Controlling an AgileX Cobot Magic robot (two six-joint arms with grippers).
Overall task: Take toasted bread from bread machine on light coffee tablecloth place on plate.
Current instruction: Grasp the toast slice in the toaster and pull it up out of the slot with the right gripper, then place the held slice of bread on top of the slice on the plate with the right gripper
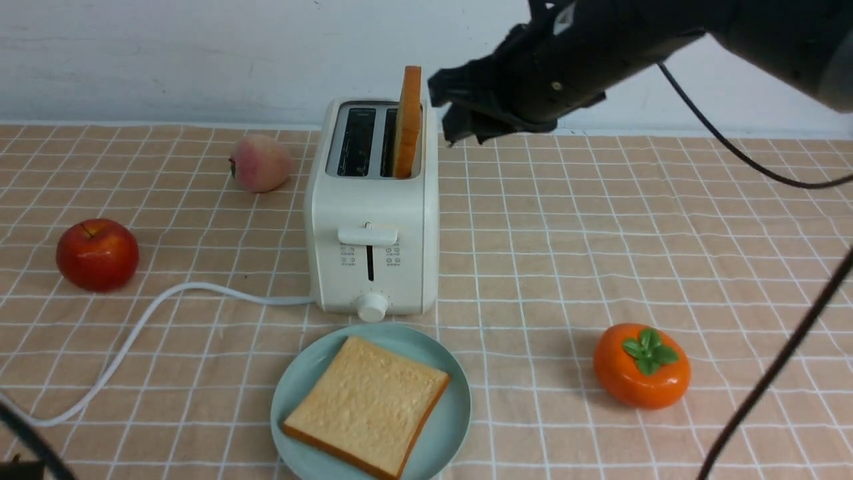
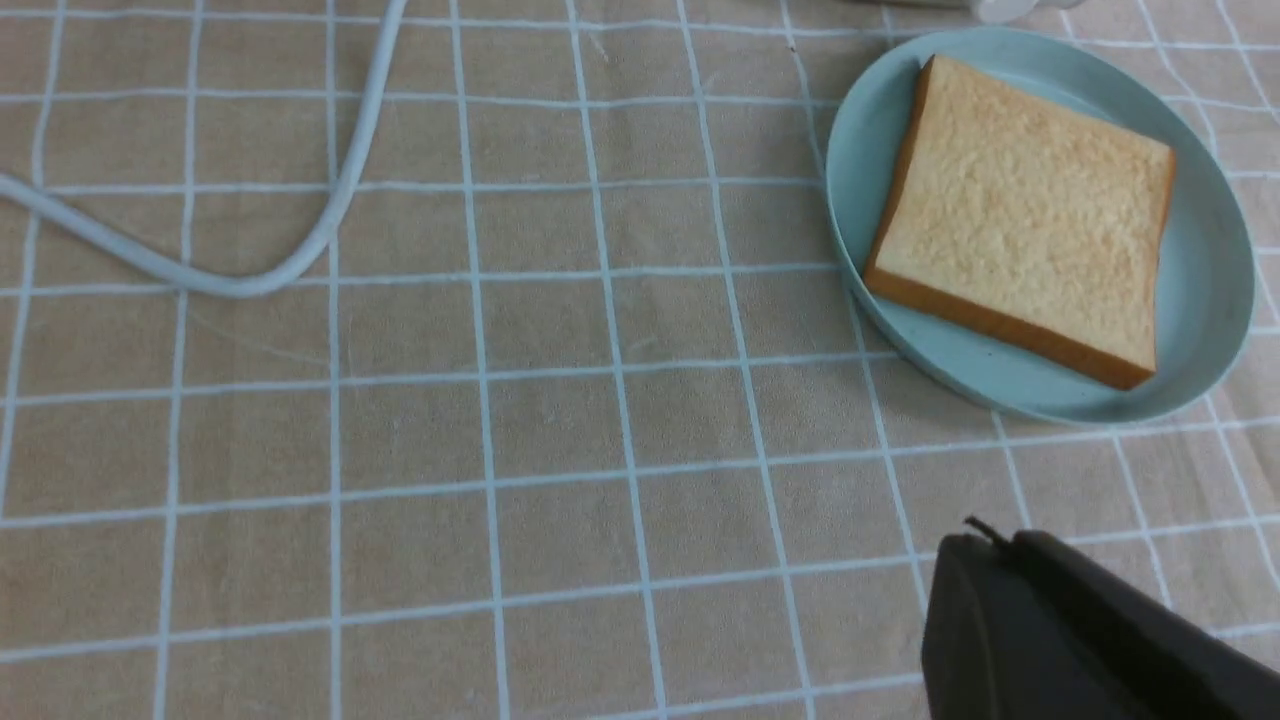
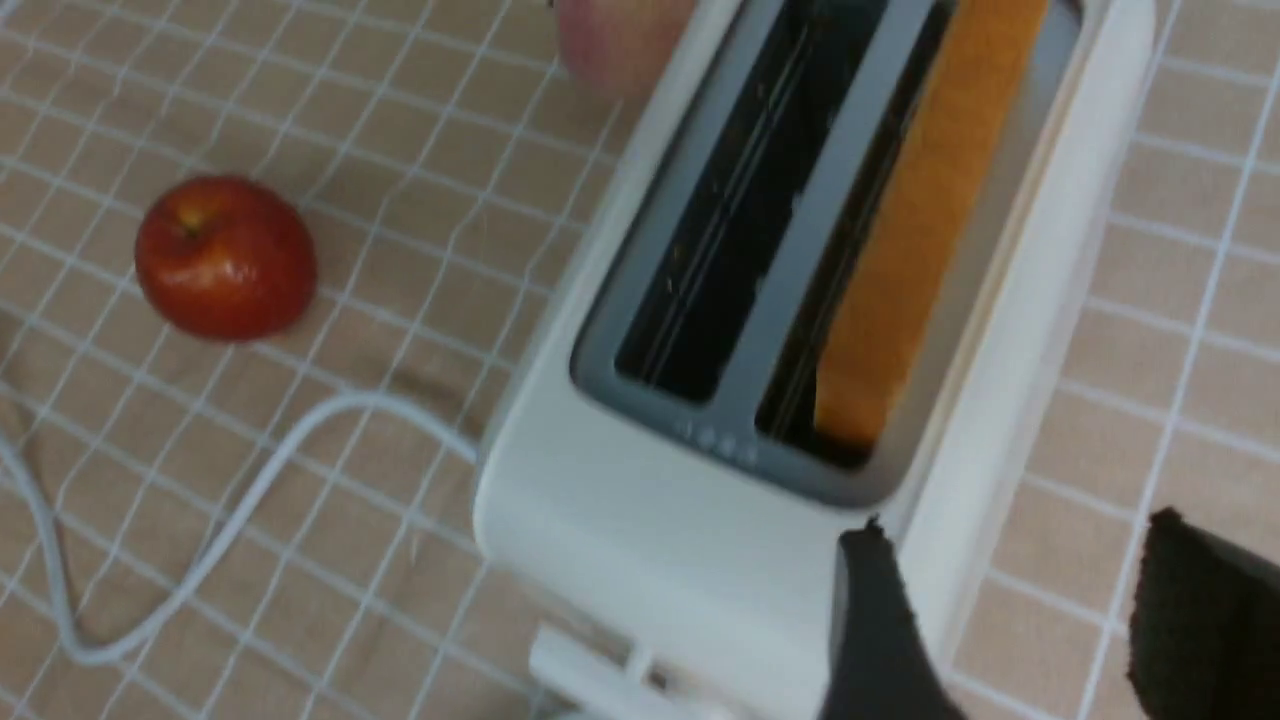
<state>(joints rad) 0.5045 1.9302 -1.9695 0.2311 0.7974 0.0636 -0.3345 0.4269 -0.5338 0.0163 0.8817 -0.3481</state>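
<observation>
The right gripper (image 1: 460, 113), black, hovered in the upper right of the front view. Its jaws were apart and empty, just beside the top of the cream bread machine (image 1: 370, 220) at centre. An upright slice (image 1: 408, 120) of toasted bread stood in the right-hand slot, with its orange crust rising above the top. A flat slice (image 1: 366, 405) lay on the plate (image 1: 456, 400) at lower centre, on the light coffee tablecloth (image 1: 600, 233). The left gripper (image 2: 985, 545), jaws together and holding nothing, sat near the plate.

Likely risks: coming in from the side, a finger could strike the slot's edge or push the upright slice instead of straddling it. A shallow pinch on the crust could slip. The occupied plate left little room, so another slice might overhang the rim.
</observation>
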